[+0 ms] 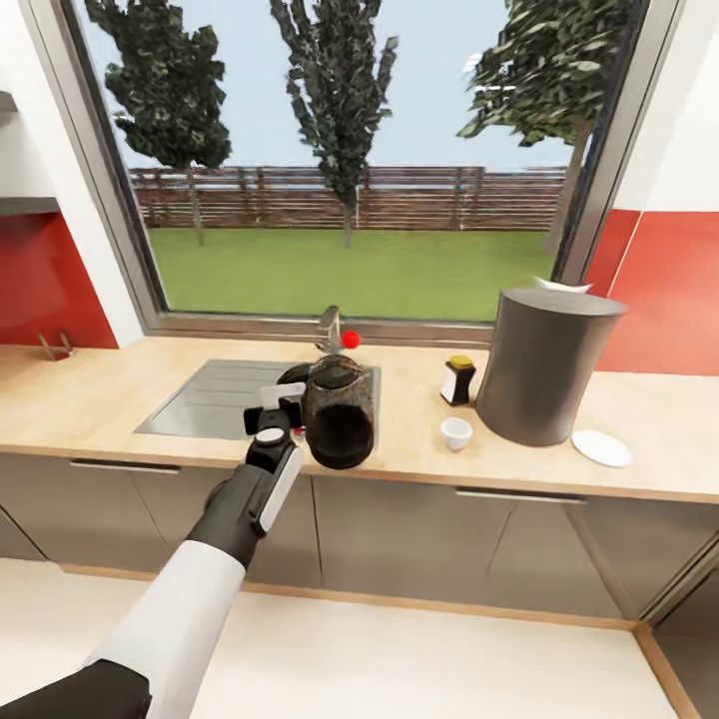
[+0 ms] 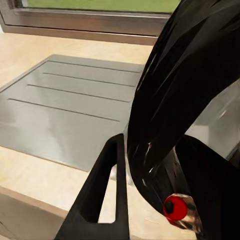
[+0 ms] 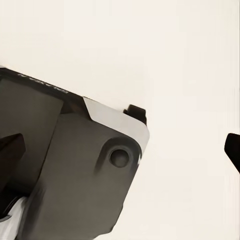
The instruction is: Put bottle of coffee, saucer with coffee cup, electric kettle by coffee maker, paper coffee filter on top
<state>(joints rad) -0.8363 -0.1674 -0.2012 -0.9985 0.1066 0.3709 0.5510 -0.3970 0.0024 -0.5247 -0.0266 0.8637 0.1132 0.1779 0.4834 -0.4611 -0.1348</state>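
Kettle (image 1: 338,424) delivery is judged under way, held clamped in the left gripper (image 1: 285,417) over the sink, placement beside the coffee maker (image 1: 544,364) being required next.

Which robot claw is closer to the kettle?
Left. The left claw is right at the electric kettle, gripping it over the sink. The right claw faces pale floor.

**No legible text**

Nothing readable stood on any object. A faint pale marking ran along the edge of the dark robot body (image 3: 42,82) in the right wrist view, too blurred to make out.
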